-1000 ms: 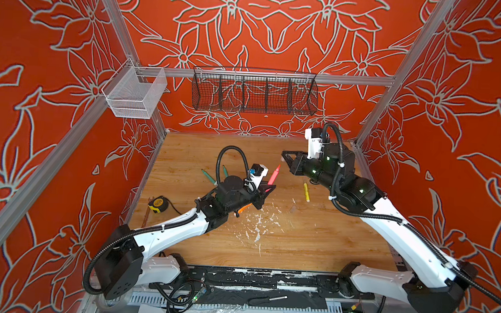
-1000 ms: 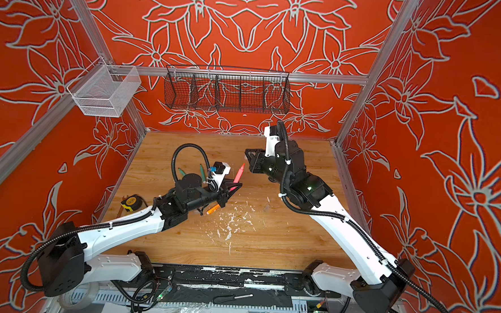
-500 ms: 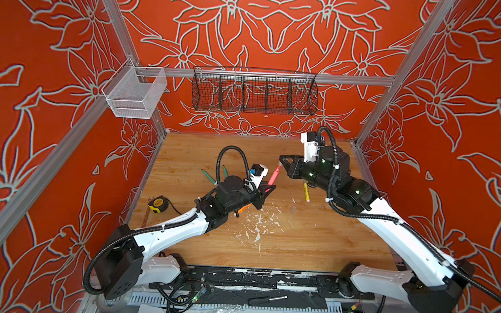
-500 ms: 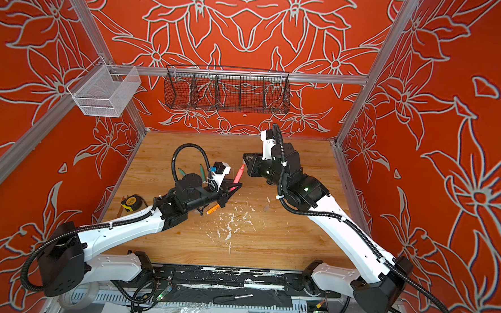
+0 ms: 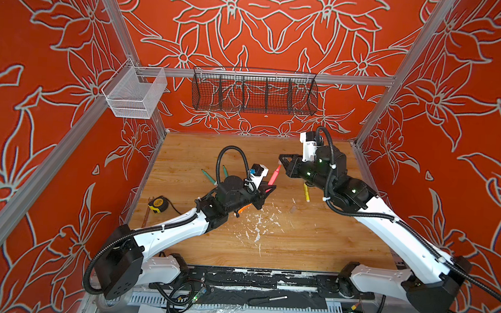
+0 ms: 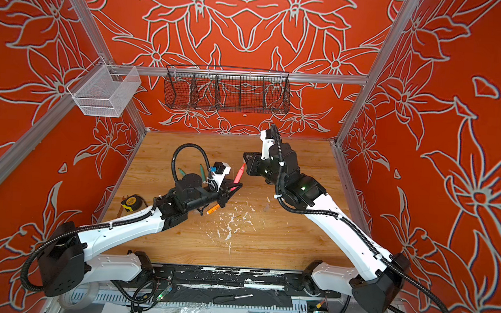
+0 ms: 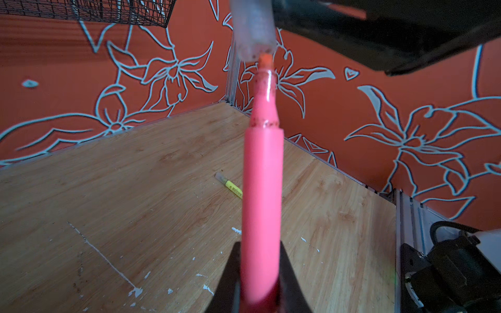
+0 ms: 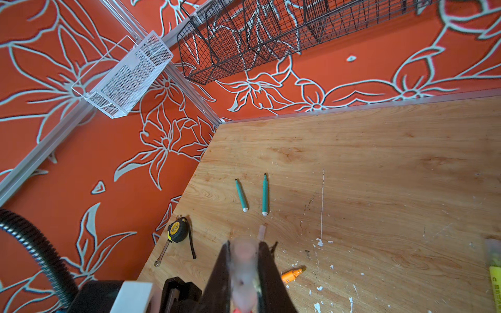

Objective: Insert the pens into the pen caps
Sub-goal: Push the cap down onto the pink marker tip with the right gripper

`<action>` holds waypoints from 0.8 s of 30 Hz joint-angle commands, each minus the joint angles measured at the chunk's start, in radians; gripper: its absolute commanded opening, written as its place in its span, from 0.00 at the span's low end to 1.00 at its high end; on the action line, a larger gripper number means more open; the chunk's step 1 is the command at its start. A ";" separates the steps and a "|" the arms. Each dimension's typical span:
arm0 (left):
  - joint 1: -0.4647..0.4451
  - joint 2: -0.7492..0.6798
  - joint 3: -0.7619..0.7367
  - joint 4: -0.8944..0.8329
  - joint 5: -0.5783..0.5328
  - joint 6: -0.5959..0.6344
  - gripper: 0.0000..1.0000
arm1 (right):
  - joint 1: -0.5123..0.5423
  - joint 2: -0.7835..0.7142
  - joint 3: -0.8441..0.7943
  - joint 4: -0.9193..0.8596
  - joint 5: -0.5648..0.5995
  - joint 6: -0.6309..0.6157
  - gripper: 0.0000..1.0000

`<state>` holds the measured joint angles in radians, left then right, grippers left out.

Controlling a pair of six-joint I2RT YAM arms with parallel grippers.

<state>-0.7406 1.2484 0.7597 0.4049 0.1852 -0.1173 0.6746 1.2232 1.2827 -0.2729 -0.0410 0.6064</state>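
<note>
My left gripper is shut on the pink pen, which points up toward the right arm. My right gripper is shut on a clear pen cap. The cap's mouth sits right at the pen's tip. Two teal pens lie side by side at the back left. An orange pen lies under the left wrist. A yellow pen lies below the right wrist. A loose clear cap rests on the wood.
A yellow tape measure and a small wrench lie at the table's left edge. A black wire basket and a white mesh basket hang on the walls. White paint flecks dot the wood. A screwdriver lies on the front rail.
My right gripper has moved left with the cap, closing the gap to the pink pen's tip. The left arm and its pen have stayed in place.
</note>
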 commanded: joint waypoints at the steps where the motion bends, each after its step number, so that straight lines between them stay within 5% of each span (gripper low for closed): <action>1: -0.005 -0.005 0.026 0.032 0.010 -0.005 0.00 | 0.012 0.005 -0.003 0.007 -0.006 0.004 0.07; 24: -0.003 -0.008 0.029 0.030 -0.042 0.026 0.00 | 0.076 -0.043 -0.106 0.063 -0.024 0.087 0.15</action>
<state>-0.7406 1.2503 0.7597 0.3889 0.1551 -0.1261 0.7212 1.1938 1.1954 -0.2165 -0.0261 0.6506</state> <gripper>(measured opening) 0.150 0.170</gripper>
